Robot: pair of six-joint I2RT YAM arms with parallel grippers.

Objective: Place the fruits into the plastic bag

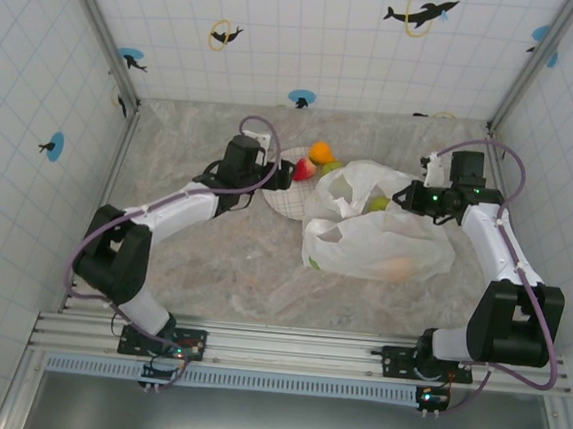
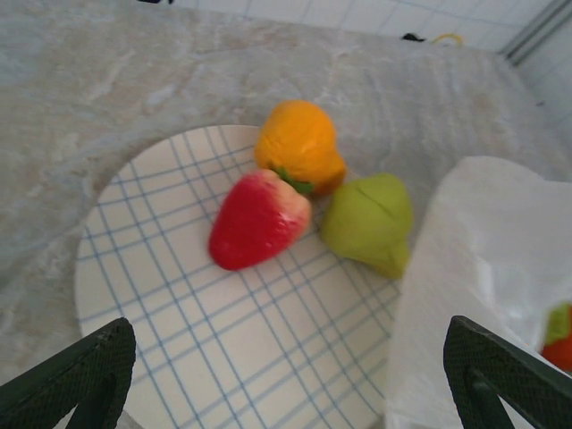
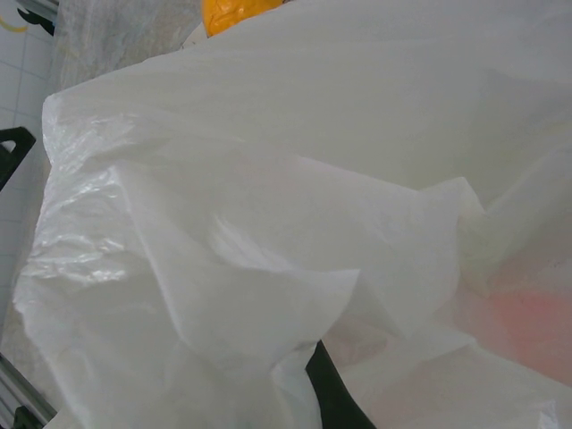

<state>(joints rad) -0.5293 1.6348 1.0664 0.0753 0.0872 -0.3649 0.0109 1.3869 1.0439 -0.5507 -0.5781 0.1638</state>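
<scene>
In the top view, the plastic bag lies crumpled on the grey marbled table, right of the centre of the frame. Its mouth is turned to the upper part of the picture. Through its thin wall an orange shape shows at the lower right of the bag, and a green fruit sits in the open mouth.

The right gripper is at the right rim of this mouth, with its jaws closed on the film. In the right wrist view the white plastic drapes over one dark finger at the bottom edge.

Left of the bag, the left gripper hangs above the checked white plate. In the left wrist view its two fingers stand wide apart in the bottom corners, with nothing between them.

Higher in that frame, a red strawberry lies on the plate. An orange fruit touches it at the plate's far rim. A green pear lies just beside it, next to the bag's edge.
</scene>
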